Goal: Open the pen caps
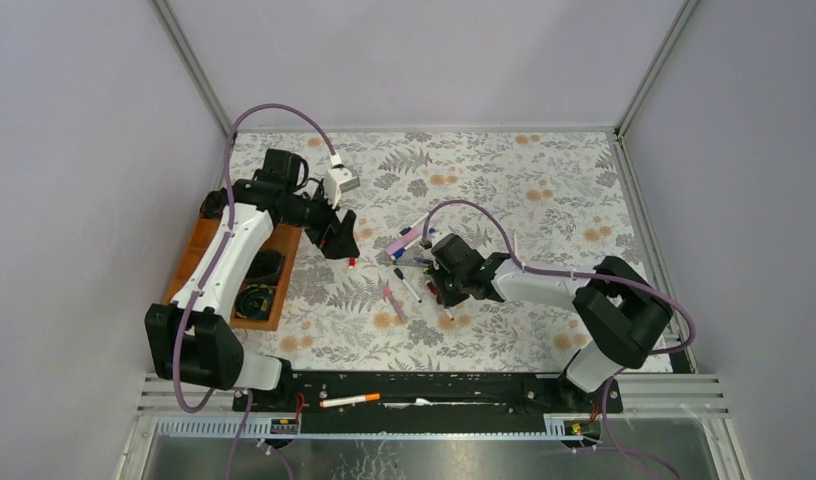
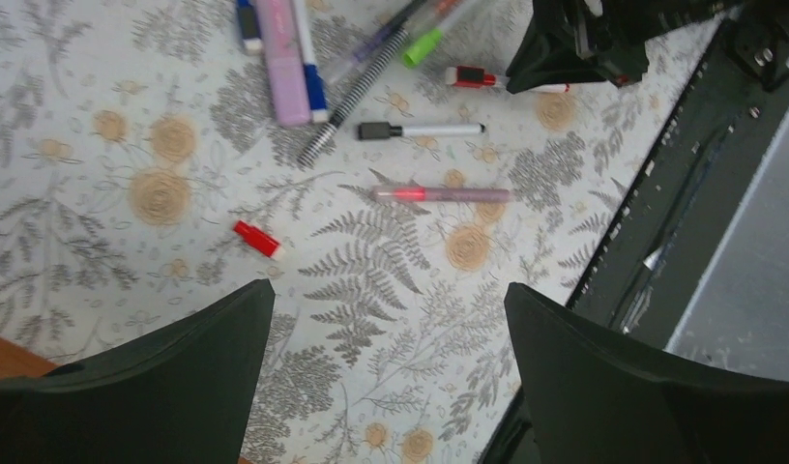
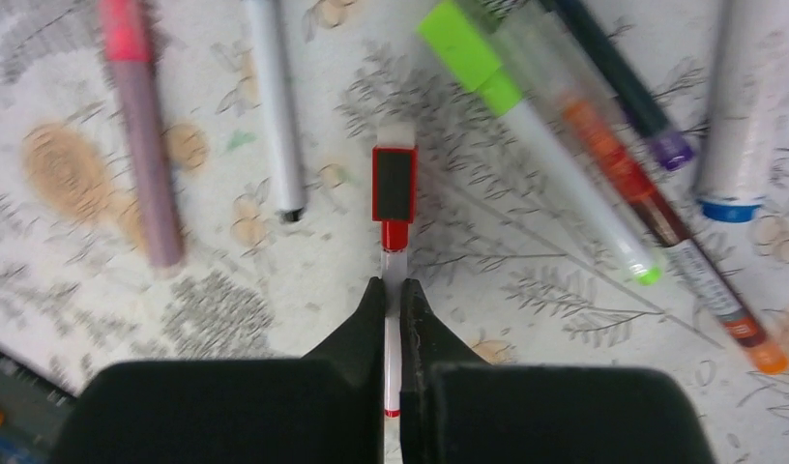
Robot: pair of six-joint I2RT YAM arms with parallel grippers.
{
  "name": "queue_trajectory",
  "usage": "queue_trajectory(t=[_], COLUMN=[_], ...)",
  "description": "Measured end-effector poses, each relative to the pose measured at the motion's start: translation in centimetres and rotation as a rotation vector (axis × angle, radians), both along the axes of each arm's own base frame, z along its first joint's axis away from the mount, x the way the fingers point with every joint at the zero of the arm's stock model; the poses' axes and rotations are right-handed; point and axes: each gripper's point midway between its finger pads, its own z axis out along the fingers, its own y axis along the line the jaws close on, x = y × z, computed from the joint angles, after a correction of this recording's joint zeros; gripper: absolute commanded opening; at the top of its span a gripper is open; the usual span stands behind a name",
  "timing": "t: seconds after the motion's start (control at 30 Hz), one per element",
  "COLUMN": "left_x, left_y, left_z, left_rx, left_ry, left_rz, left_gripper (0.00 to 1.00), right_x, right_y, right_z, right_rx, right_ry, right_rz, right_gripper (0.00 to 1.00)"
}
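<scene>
Right gripper [image 3: 392, 290]: jaws pinched almost together on the white barrel of the red pen [image 3: 394, 259]. I read it as low over the desk [image 1: 544, 180], right of centre.
Red cap [image 3: 394, 184]: seated on that pen just past the fingertips and not touched by them. It is red with a black panel.
Left gripper [image 2: 388, 290]: spread wide, with nothing between the jaws and no contact that I can see. It hangs over the desk to the left of the pile.
Loose red cap [image 2: 258, 240]: lies alone on the desk just on the near side of the left gripper, apart from the pens.
Pen pile [image 1: 416, 250]: mid-desk, right beside the right gripper on its far-left side.
Crowding on the right: a green-capped pen [image 3: 463, 43] and an orange pen [image 3: 652, 193] lie side by side, slanting close to the red cap.
Crowding on the left: a white pen [image 3: 275, 106], then a pink pen [image 3: 139, 126]. Neither touches the red pen.
Far part of pile: a pink highlighter [image 2: 279, 63] and a striped pen [image 2: 357, 92].
Wooden tray [image 1: 194, 255]: at the left edge of the desk under the left arm. I can't identify the dark items in it.
Stray pen [image 1: 349, 400]: on the near black rail between the arm bases.
</scene>
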Motion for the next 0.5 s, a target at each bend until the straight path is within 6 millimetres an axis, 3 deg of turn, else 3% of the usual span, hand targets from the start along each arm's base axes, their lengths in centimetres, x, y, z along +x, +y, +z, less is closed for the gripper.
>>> queue_trajectory(t=[0.17, 0.33, 0.5], left_x=[-2.9, -6.6, -8.5], left_y=[-0.7, -2.7, -4.3], left_z=[-1.4, -2.2, -2.1], left_rx=[-0.028, -0.055, -0.109], left_ry=[-0.003, -0.034, -0.072], left_rz=[-0.148, -0.347, -0.479], left_gripper=[0.98, 0.98, 0.97], right_x=[-2.1, -2.8, -4.2], right_y=[1.8, 5.8, 8.5], right_z=[2.7, 8.2, 13.2], right_rx=[0.107, 0.282, 0.452], right_ry=[0.059, 0.096, 0.162], right_rz=[0.114, 0.265, 0.414], right_gripper=[0.0, 0.0, 0.0])
